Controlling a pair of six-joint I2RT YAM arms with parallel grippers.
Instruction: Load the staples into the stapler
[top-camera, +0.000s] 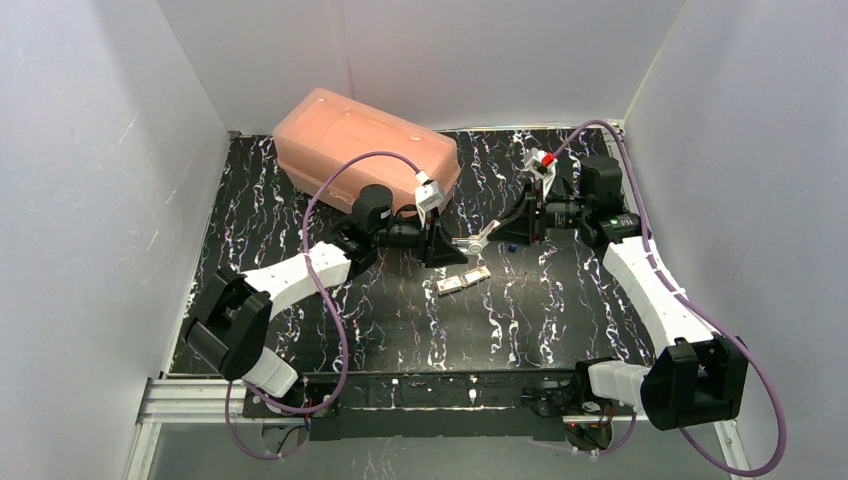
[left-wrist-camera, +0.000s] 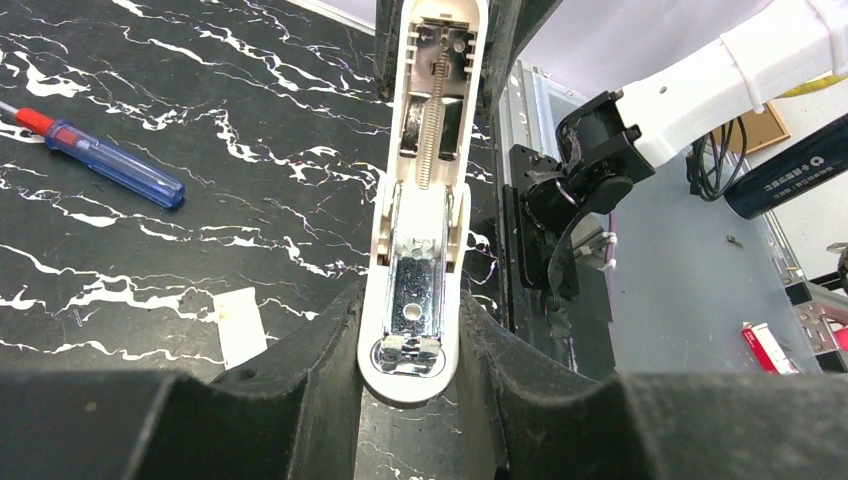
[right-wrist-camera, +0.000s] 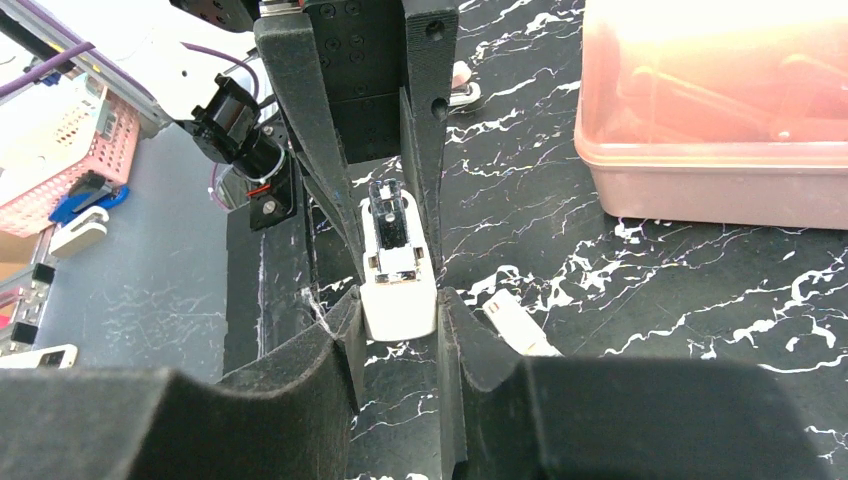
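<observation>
The white stapler (top-camera: 477, 240) is swung open and held off the table between both grippers. In the left wrist view the stapler (left-wrist-camera: 425, 200) shows its spring and metal channel. My left gripper (left-wrist-camera: 410, 335) is shut on its rounded anvil end. My right gripper (right-wrist-camera: 398, 312) is shut on the other white end of the stapler (right-wrist-camera: 398, 290). The two grippers face each other, left (top-camera: 440, 245) and right (top-camera: 515, 228). Two small staple boxes (top-camera: 462, 279) lie on the table just in front of the stapler. One shows in the left wrist view (left-wrist-camera: 240, 325) and one in the right wrist view (right-wrist-camera: 520, 325).
A pink lidded plastic box (top-camera: 365, 150) stands at the back left, close behind the left arm, and fills the right wrist view's upper right (right-wrist-camera: 720, 100). A blue screwdriver with a red tip (left-wrist-camera: 105, 160) lies on the black marbled table (top-camera: 300, 190) beside the stapler.
</observation>
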